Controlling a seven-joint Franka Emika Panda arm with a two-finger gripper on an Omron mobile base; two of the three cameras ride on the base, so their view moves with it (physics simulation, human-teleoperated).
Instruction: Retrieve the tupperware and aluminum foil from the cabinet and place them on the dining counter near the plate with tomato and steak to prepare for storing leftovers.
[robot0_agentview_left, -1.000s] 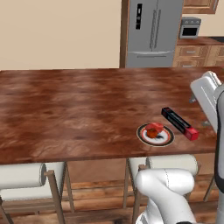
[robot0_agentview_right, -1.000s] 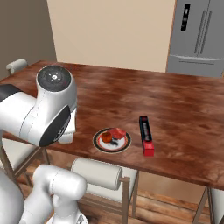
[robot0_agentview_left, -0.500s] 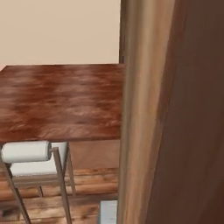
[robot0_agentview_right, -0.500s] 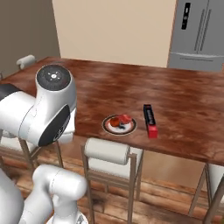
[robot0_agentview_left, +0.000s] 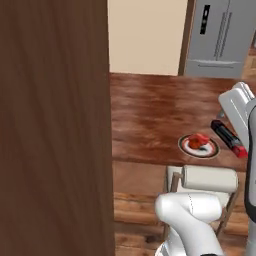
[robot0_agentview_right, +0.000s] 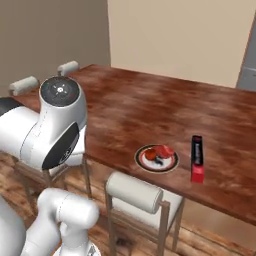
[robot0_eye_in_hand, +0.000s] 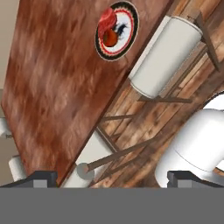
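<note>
Two-finger gripper (robot0_eye_in_hand: 111, 177): dark tips spread wide, nothing between them, hanging over wooden floor beside counter edge. Cream padded stool with wooden frame (robot0_eye_in_hand: 164, 59) tucked under that edge. Large dark reddish-brown glossy dining counter (robot0_agentview_right: 130, 110) carries small round white dark-rimmed plate (robot0_agentview_right: 157, 159) bearing round orange-red tomato and larger pinkish-red steak piece (robot0_agentview_right: 159, 160). Long narrow black foil carton with red end (robot0_agentview_right: 197, 158) lies just beside plate. Warm-brown wooden cabinet panel (robot0_agentview_left: 52, 127) close at left.

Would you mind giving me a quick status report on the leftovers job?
Gripper open, empty, above the counter edge. Foil box already down beside the plate; no container on the counter yet. Brown panel blocks the left camera.
</note>
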